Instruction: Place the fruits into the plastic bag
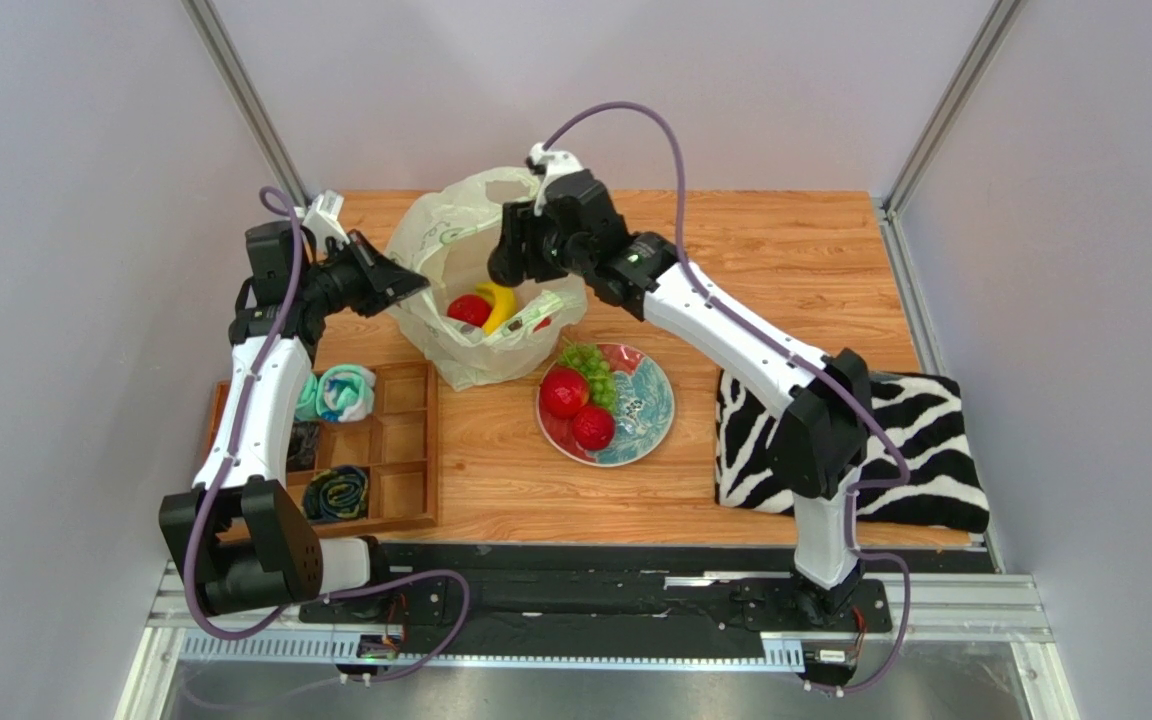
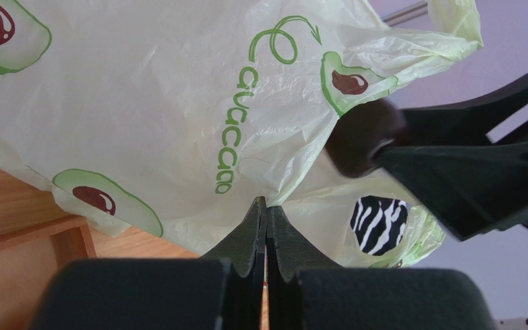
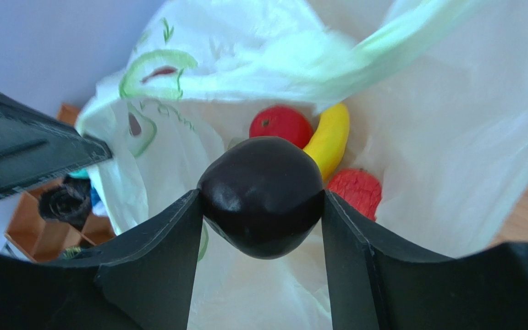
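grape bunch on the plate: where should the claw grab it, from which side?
Probably straight down from above, closing on the grape bunch across its narrow width. It lies flat at the plate's far rim, and a red fruit crowds its near side, blocking a low approach.

Crinkly thin plastic bag (image 2: 143, 103), glossy dark fruit (image 3: 261, 196), wood-grain table (image 1: 778, 255).

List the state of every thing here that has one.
left hand, shut on the rim of the plastic bag
right hand, closed on the dark fruit above the bag
plastic bag, mouth held open
banana, inside the bag
red fruits, two in the bag, two on the plate
grape bunch, on the plate
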`<state>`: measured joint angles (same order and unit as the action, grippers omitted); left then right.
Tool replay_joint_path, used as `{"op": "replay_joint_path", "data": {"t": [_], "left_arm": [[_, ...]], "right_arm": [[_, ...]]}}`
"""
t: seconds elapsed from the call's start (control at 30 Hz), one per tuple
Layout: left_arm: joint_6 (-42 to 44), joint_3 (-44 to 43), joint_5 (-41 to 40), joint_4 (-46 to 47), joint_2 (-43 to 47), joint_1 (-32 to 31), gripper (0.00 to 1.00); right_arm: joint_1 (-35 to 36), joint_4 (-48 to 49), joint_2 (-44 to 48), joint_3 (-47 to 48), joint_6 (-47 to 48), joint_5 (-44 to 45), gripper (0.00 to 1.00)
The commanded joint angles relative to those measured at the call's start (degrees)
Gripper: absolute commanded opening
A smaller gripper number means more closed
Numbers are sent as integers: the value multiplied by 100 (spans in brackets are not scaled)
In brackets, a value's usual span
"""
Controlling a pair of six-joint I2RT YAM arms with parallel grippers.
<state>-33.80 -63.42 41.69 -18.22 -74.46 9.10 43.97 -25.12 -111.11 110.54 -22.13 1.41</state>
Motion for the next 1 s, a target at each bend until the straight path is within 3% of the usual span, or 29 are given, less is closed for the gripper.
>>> {"op": "replay_joint_path", "data": {"t": [0.0, 0.03, 0.13, 0.17, 0.23, 0.67, 0.97], "left_arm": [[5, -21, 58, 90, 160, -23, 0], [14, -21, 58, 99, 142, -14, 0], [-4, -39, 67, 117, 116, -23, 0], [-4, -39, 67, 117, 107, -23, 0], [5, -48, 67, 108, 81, -23, 0], [-12, -127, 58, 134, -60, -23, 0], [-65, -92, 58, 222, -69, -23, 0]], "right_arm": [[191, -317, -200, 389, 200, -62, 37], [209, -405, -322, 424, 200, -253, 39], [218, -642, -560, 661, 235, -264, 59], [235, -712, -613, 723, 227, -229, 74], [227, -845, -718, 855, 270, -237, 81], [227, -713, -640, 829, 359, -211, 80], [226, -467, 194, 706, 411, 113, 78]]}}
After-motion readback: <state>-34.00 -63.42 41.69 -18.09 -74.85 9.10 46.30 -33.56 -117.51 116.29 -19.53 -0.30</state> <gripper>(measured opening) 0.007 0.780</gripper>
